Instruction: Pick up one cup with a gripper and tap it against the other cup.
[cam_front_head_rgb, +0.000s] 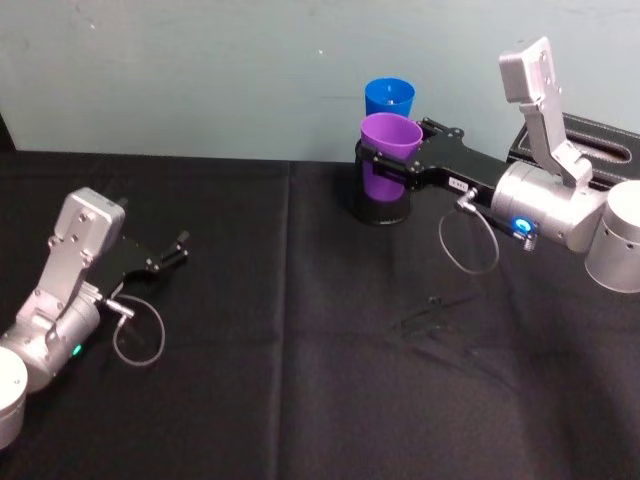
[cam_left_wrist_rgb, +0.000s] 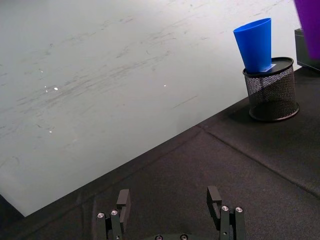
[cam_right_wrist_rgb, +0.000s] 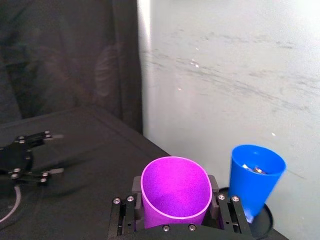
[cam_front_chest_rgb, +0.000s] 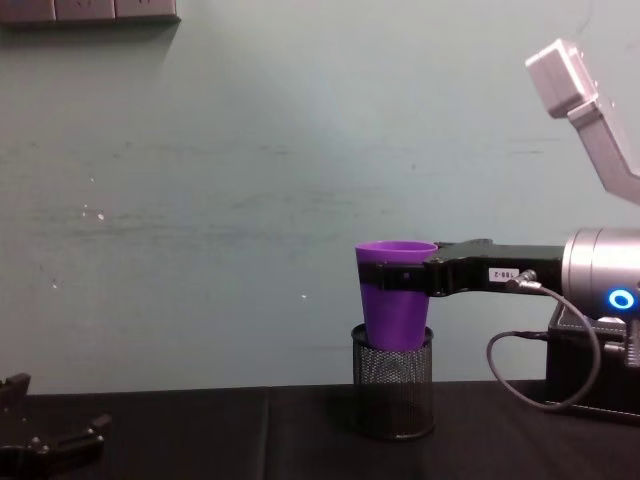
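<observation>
My right gripper (cam_front_head_rgb: 385, 163) is shut on the purple cup (cam_front_head_rgb: 390, 150), gripping its upper wall and holding it upright off the table. In the chest view the purple cup (cam_front_chest_rgb: 397, 295) hangs just over the rim of a black wire-mesh pen holder (cam_front_chest_rgb: 393, 385). The blue cup (cam_front_head_rgb: 389, 98) stands tilted on top of that holder (cam_left_wrist_rgb: 271, 90), right behind the purple one. The right wrist view shows a narrow gap between the purple cup (cam_right_wrist_rgb: 175, 192) and the blue cup (cam_right_wrist_rgb: 255, 175). My left gripper (cam_front_head_rgb: 170, 255) rests open and empty at the table's left.
A black box (cam_front_head_rgb: 575, 140) sits at the back right, behind the right arm. Black cloth (cam_front_head_rgb: 300, 350) covers the table, and a pale wall stands close behind the cups. The left gripper's fingers (cam_left_wrist_rgb: 123, 202) point across bare cloth toward the holder.
</observation>
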